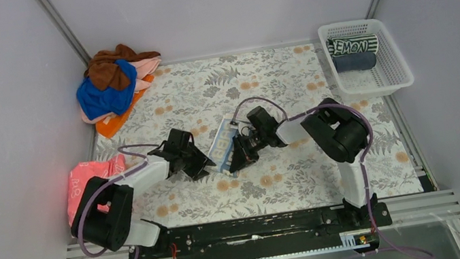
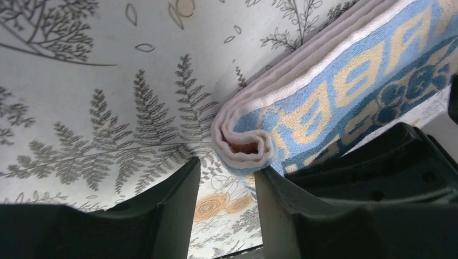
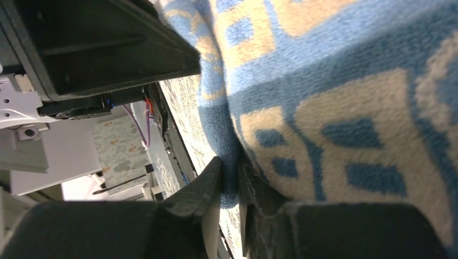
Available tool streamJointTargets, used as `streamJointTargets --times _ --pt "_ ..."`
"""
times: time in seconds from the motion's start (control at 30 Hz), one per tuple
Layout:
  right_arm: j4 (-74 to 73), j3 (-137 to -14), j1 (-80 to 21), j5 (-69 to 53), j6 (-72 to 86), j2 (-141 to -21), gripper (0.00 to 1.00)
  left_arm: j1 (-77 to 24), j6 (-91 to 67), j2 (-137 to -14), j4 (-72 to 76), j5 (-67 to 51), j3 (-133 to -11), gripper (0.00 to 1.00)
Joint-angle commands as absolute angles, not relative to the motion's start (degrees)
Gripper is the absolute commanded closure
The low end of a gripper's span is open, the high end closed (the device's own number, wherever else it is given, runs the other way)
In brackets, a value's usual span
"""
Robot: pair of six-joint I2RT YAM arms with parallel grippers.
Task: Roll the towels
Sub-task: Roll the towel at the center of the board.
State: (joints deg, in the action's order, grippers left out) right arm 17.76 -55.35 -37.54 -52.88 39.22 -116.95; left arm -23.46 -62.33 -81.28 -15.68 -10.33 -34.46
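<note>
White lattice basket [image 1: 401, 52] at the table's [image 1: 302, 167] far right corner holds a rolled green-white striped towel [image 1: 352, 46] and a dark grey roll [image 1: 355, 62]. Mid-table lies the folded letter-printed towel [image 1: 223, 145]. Only the left wrist view shows its spiral end, just beyond the spread left end effector [image 2: 227, 167]. The right end effector [image 3: 229, 164] pinches a blue fold of it. A towel pile [image 1: 113, 92] crowds the far left corner.
</note>
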Motion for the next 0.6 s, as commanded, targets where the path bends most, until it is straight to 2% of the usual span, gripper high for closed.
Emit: streamJointTargets --times 0.0,0.13,0.3,0.57 --pt "9.8 -58.5 -38.0 -48.0 31.2 -110.0 0.73 -22.9 -61.8 -87.1 -18.3 -4.3 -31.9 0.58" --pt "2.9 -59.7 -39.7 -40.9 23.4 -105.3 0.63 -22.9 -62.0 -89.2 -18.2 -4.8 -31.7 0.59" --pt "-1.9 -59.6 -46.5 -24.9 12.2 -98.9 0.53 -22.9 -62.1 -90.0 -18.2 -5.3 -31.7 0.60" --pt "1.4 -58.3 -53.1 -19.1 4.9 -96.8 0.51 -22.8 -62.1 -90.1 -18.5 -5.2 -31.4 0.60"
